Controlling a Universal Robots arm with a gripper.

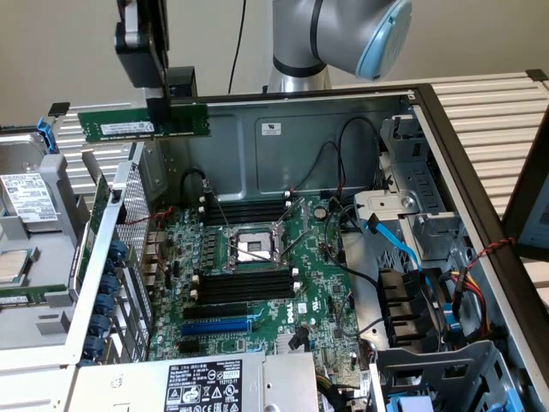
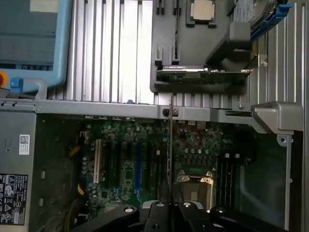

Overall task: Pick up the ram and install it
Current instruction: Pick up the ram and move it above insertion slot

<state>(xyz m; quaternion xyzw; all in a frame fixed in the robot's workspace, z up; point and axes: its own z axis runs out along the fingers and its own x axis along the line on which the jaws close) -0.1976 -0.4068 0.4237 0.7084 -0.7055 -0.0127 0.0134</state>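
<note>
The ram point(image 1: 144, 123), a long green stick with a white label, hangs level in the air above the rear left corner of the open computer case point(image 1: 343, 129). My gripper point(image 1: 159, 108) is shut on its upper edge near the middle. In the wrist view the ram point(image 2: 170, 145) shows edge-on as a thin line running out from the gripper point(image 2: 170, 207), over the motherboard point(image 2: 130, 164). Below, on the green motherboard point(image 1: 317, 292), black memory slots point(image 1: 244, 286) with white end clips lie either side of the CPU socket point(image 1: 254, 249).
A grey tray point(image 1: 26, 283) at the exterior view's left holds a CPU point(image 2: 203, 10), a drive and another green stick point(image 2: 203, 76). The power supply point(image 1: 206, 382), blue cables point(image 1: 399, 245) and the drive cage point(image 1: 429, 343) crowd the case. The case wall point(image 1: 120, 223) stands under the ram.
</note>
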